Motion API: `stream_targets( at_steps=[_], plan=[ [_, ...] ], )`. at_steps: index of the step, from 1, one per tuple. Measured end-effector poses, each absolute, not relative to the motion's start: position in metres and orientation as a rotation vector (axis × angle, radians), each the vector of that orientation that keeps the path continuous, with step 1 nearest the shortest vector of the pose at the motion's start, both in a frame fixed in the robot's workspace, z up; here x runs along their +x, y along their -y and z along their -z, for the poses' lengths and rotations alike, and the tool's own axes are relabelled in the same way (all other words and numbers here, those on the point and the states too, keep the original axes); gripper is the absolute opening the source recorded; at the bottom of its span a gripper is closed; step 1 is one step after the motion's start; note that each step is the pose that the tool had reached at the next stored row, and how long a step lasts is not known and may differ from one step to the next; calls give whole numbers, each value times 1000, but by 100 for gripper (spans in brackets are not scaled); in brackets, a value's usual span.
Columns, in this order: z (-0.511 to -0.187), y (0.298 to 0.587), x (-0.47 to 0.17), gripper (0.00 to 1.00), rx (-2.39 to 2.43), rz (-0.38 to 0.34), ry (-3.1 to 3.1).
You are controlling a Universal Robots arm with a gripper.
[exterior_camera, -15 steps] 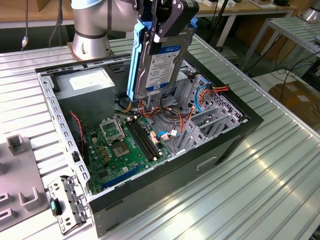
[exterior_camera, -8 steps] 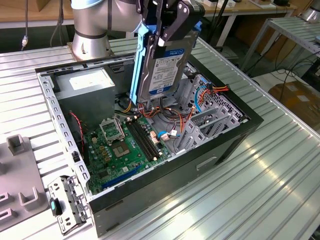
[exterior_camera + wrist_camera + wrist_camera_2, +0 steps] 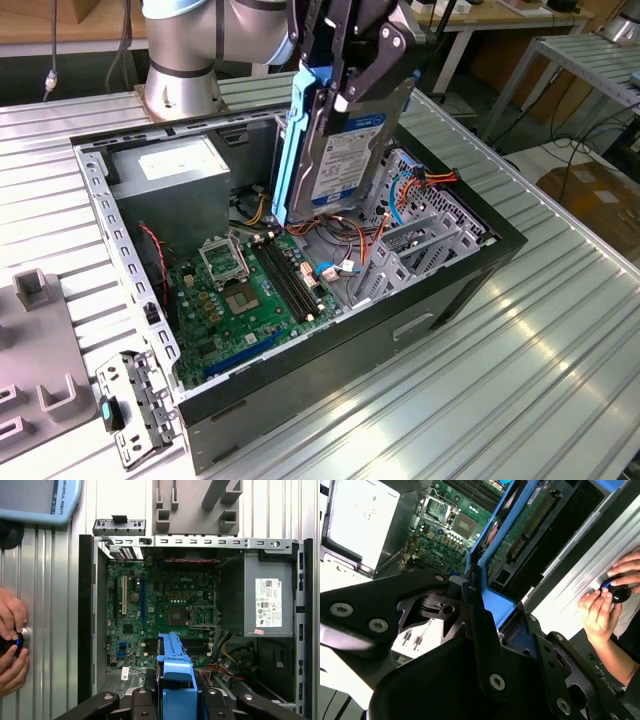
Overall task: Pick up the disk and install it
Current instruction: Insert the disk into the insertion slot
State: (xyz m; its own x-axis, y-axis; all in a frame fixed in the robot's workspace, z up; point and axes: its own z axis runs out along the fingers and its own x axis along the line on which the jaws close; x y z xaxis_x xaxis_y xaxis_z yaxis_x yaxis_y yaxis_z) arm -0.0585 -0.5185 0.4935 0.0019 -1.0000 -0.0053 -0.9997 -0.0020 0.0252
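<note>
In the upper centre of the exterior view, the gripper (image 3: 350, 95) is hanging over the open computer case (image 3: 470, 270). Its black fingers (image 3: 385, 55) are clamping the disk (image 3: 345, 150) by its upper end. The disk is hanging on edge in the air above the case, apparently so that its free lower end can go down into the grey drive bay (image 3: 410, 240) just below. One blue rail (image 3: 290, 140) is running down the disk's side toward the exterior view's left.

The case is lying on its side on the ribbed table (image 3: 520, 350), probably so that the motherboard (image 3: 250, 290) and the bays are facing up toward the arm.

The disk's white-and-blue label (image 3: 350, 165) is facing the exterior view's right, but its print cannot be made out. The power supply (image 3: 267, 602) is wearing a white sticker of small print. In the first wrist view, a person's hands (image 3: 10, 640) are resting on a dark knob beside the case.
</note>
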Motion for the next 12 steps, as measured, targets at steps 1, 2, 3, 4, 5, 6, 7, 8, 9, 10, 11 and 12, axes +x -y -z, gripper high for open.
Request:
stream_targets(
  at_steps=[1, 2, 3, 4, 5, 6, 7, 8, 9, 10, 11, 12],
  plan=[
    [-493, 520, -58, 37, 2213, 34, 2209],
    [-493, 521, -56, 37, 2213, 33, 2209],
    [-493, 521, -54, 37, 2213, 33, 2209],
    [-492, 521, -51, 37, 2213, 33, 2209],
    [-492, 521, -49, 37, 2213, 33, 2209],
    [-492, 522, -46, 37, 2213, 33, 2209],
    [-491, 522, -43, 37, 2213, 32, 2209],
    [-491, 523, -41, 37, 2213, 32, 2208],
    [-491, 524, -40, 37, 2213, 32, 2208],
    [-491, 526, -39, 37, 2213, 32, 2209],
    [-490, 529, -38, 37, 2213, 32, 2209],
    [-490, 532, -38, 37, 2213, 32, 2209]
  ],
)
